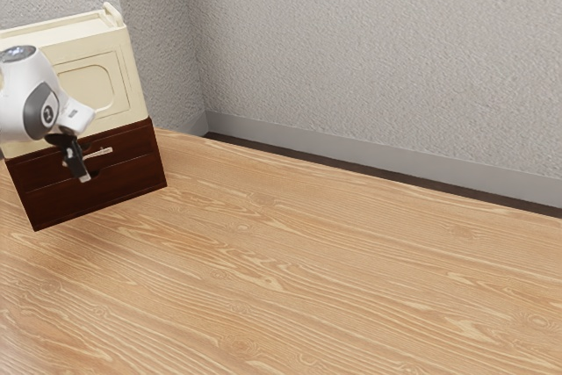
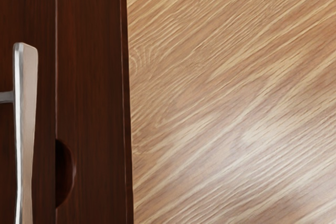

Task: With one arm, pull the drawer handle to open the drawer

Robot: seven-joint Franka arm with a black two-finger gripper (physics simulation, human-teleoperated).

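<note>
Containers: one dark wooden drawer unit (image 1: 140, 169) stands on the wood-grained tabletop (image 1: 307, 278) at the exterior view's left, upright, with its front facing the arm. One cream box (image 1: 136, 85) sits on top of it; a rounded rectangular panel is set in the box's front face, and a small raised piece (image 1: 111, 15) stands at one upper corner. The contents of both are hidden behind their fronts. Count on the dark unit: two fronts, an upper drawer front (image 1: 139, 141) and a lower front (image 2: 92, 77), divided by one straight seam; one curved recess (image 2: 65, 174), cut into the lower front's edge at that seam; one metal handle (image 2: 26, 119). The handle is a slim, pale bar mounted on the upper drawer front, standing off it on a post. The upper drawer appears closed, its front close in line with the lower one. One white arm (image 1: 26, 107) enters from the exterior view's left and carries one black gripper (image 1: 81, 171), pointed downward, in front of the drawer unit at the handle. Whether the gripper is spread, pressed together or pinching the handle cannot be told; contact with the handle is likewise undetermined.
</note>
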